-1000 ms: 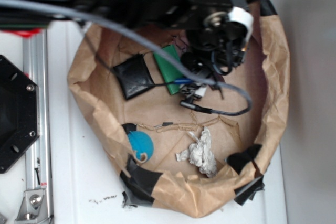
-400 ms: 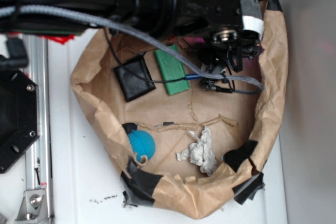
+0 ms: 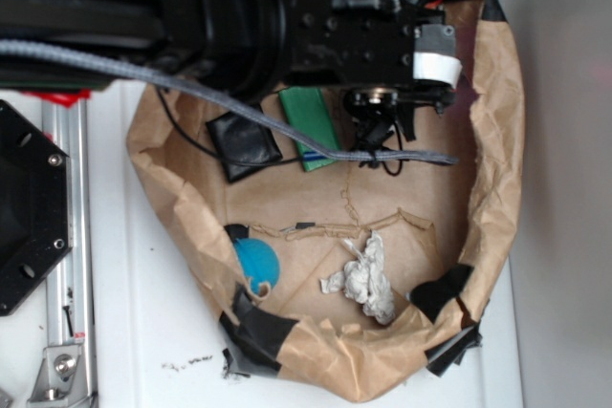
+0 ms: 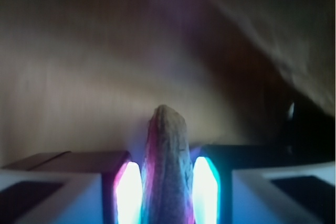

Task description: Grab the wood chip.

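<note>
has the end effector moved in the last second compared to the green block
Yes. In the exterior view the end effector has gone up the frame: a second ago it hung past the lower end of the green block, and now it sits beside the block's middle.

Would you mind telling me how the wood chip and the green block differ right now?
The wood chip is rough and grey-brown; the green block is smooth and green. The chip stands on end, pinched between the gripper pads; the block lies flat, ungripped, on the brown paper. Both are elongated.

surface: white table | on it: brown paper nest, possibly taped
</note>
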Robot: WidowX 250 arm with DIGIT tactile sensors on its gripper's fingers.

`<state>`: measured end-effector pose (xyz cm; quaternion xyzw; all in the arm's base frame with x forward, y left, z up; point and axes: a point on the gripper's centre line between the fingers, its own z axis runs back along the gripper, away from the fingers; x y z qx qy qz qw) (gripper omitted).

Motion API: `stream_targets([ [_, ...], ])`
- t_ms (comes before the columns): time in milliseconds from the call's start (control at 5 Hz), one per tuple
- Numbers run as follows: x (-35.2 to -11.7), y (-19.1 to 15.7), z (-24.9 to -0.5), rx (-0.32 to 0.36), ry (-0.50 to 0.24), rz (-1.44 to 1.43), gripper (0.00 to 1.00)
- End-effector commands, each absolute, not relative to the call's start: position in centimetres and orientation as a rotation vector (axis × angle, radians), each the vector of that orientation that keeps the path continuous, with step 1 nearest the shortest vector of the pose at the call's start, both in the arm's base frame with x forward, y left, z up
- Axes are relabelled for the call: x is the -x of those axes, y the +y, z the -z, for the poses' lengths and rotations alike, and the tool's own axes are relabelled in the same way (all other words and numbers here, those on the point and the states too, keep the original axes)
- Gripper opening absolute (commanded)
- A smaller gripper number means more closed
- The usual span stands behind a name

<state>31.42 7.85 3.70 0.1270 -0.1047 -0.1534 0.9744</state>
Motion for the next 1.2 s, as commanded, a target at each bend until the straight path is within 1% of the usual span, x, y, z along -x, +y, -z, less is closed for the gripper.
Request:
stream_targets([
  [0,-30.7,4.7,-12.8,-0.288,-0.343,0.171,0.0],
  [200,-29.7,3.9,-16.4,-0.392,-0.213,-0.044,0.0],
  [400,-28.8,3.1,-18.5,-0.228,-0.224,-0.316,0.0],
  [600,-28.7,2.4,-19.7,-0.204,-0.24,-0.507,0.0],
  [800,-28.4,2.6,-19.1,-0.222,-0.258,-0.582,0.0],
  [1000,-28.1,2.8,-18.6,-0.236,-0.249,-0.604,0.0],
])
